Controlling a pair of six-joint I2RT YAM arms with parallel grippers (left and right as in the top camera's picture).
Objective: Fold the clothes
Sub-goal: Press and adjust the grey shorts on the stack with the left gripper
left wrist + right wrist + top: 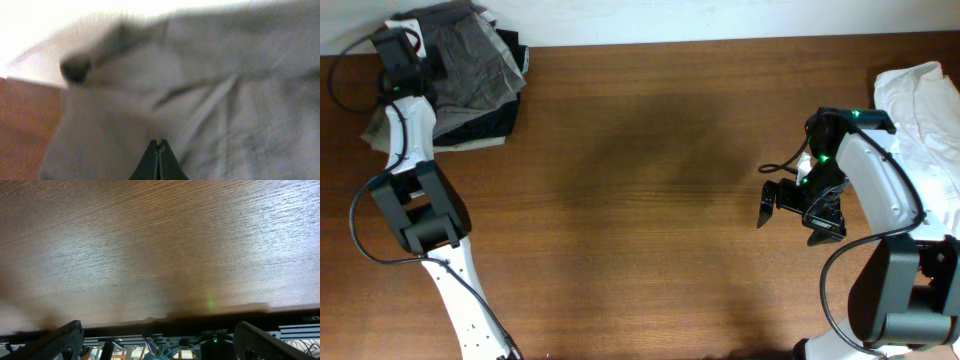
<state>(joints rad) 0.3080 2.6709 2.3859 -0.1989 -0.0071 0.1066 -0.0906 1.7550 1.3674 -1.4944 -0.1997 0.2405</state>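
A pile of clothes lies at the table's far left corner. On top is a grey-olive pair of shorts [470, 55], over a black garment [485, 120]. My left gripper [415, 65] is over the pile's left part. In the left wrist view its jaws [159, 146] are shut tip to tip, with blurred grey fabric [240, 110] close beyond them and nothing seen between them. My right gripper [795, 212] hovers open and empty over bare wood at the right, and its two fingers show wide apart in the right wrist view [160, 345].
A white garment [920, 110] lies bunched at the far right edge, behind the right arm. The brown wooden table [640, 200] spans the middle. The table's far edge meets a white wall.
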